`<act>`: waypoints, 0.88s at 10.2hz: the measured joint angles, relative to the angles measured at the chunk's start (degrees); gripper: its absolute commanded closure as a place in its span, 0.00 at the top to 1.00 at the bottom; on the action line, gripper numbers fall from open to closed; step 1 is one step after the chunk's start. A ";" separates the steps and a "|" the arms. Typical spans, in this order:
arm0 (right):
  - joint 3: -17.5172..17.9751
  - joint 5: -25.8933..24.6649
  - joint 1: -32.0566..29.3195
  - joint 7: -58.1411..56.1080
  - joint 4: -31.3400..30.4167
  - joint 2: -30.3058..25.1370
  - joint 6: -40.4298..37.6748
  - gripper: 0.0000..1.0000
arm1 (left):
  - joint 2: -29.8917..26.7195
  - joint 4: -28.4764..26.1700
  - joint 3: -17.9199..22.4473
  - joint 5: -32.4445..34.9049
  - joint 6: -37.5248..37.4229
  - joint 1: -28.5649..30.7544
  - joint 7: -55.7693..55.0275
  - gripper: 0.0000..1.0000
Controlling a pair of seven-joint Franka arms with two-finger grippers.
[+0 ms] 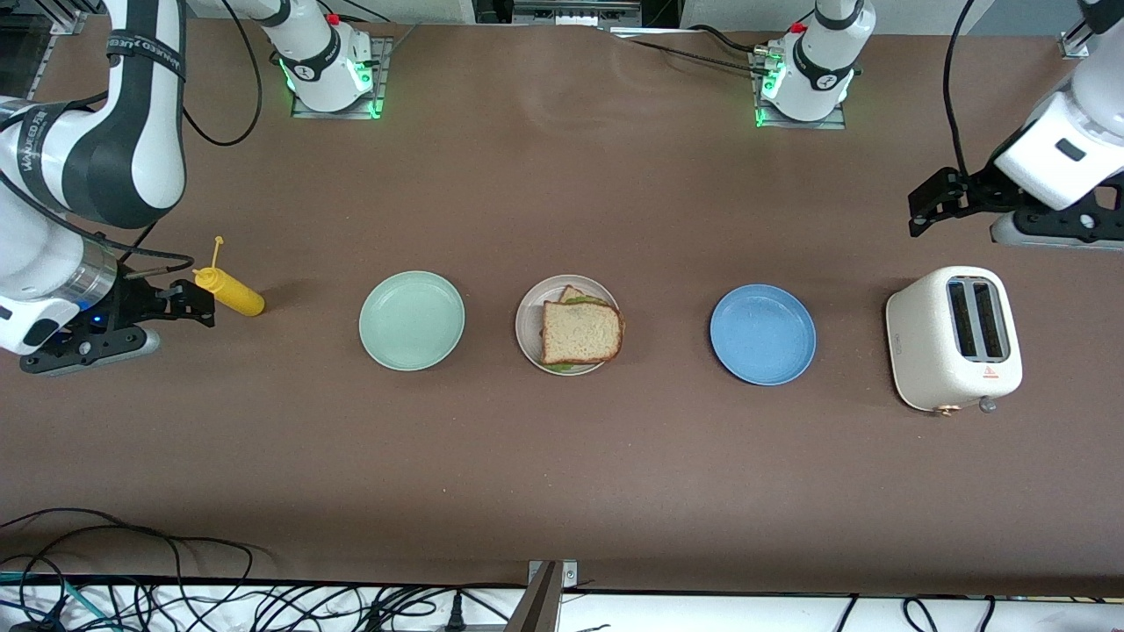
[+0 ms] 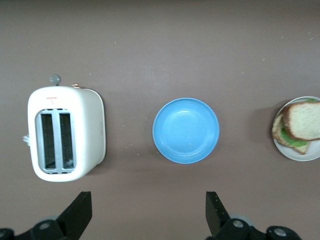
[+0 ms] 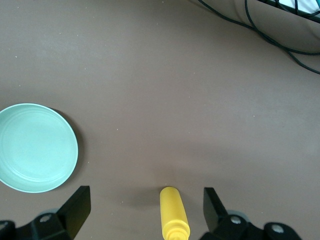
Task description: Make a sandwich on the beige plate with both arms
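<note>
Sandwich of two bread slices with green lettuce between lies on the beige plate at the middle of the worktop, between the mint-green plate toward the right arm's end and the blue plate toward the left arm's end. Left gripper hangs over bare worktop by the white toaster, fingers spread wide and empty; right gripper hangs over the yellow squeeze bottle, fingers likewise wide and holding nothing.
</note>
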 measured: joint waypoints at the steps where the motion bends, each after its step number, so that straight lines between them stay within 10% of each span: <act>1: -0.04 0.00 0.45 0.00 0.00 -0.06 0.02 1.00 | -0.17 -0.05 0.92 -0.69 0.00 0.02 0.09 1.00; 6: 1.75 -2.43 1.17 4.49 0.54 -0.74 0.16 1.00 | -3.89 -3.73 1.05 0.51 -0.05 -0.05 0.09 1.00; 9: 24.03 -14.37 -15.13 15.69 1.74 -5.69 0.16 1.00 | -4.40 -3.99 1.00 0.54 -0.04 -0.02 0.09 1.00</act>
